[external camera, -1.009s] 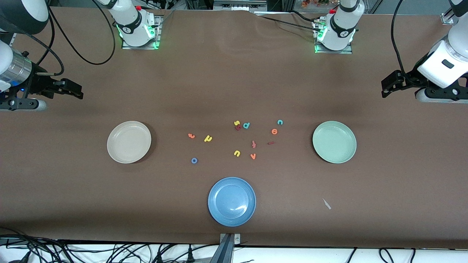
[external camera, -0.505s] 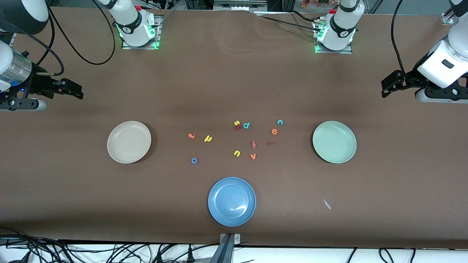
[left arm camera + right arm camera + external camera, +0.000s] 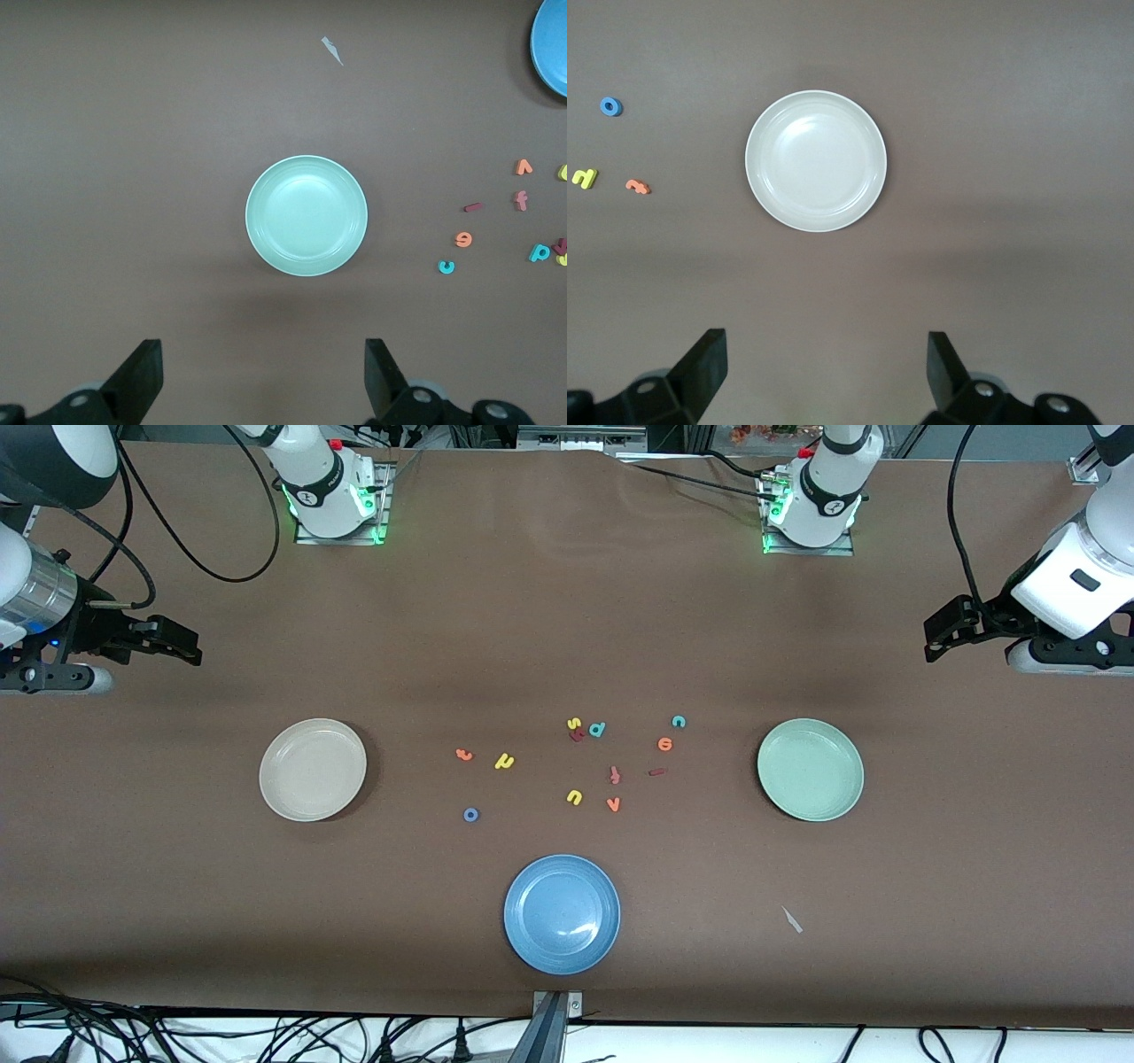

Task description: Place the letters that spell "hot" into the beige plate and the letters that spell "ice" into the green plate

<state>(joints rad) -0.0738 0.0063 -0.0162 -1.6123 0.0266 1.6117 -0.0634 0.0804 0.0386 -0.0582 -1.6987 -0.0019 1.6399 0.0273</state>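
Observation:
The beige plate (image 3: 313, 770) (image 3: 816, 160) lies toward the right arm's end, the green plate (image 3: 810, 769) (image 3: 306, 215) toward the left arm's end. Between them lie the yellow h (image 3: 504, 761) and blue o (image 3: 470, 814), closer to the beige plate. The red t, dark red i (image 3: 656, 771), teal c (image 3: 679, 721) and orange e (image 3: 664, 744) lie closer to the green plate. My right gripper (image 3: 188, 648) (image 3: 827, 367) hangs open and empty over bare table at its end. My left gripper (image 3: 932, 640) (image 3: 264, 372) hangs likewise, open and empty.
A blue plate (image 3: 562, 913) sits nearer the front camera than the letters. Other letters lie among the task's own: yellow u (image 3: 574, 797), orange v (image 3: 613, 804), orange r (image 3: 615, 775), teal d (image 3: 597, 730), yellow s (image 3: 573, 724). A pale scrap (image 3: 792, 919) lies beside the blue plate.

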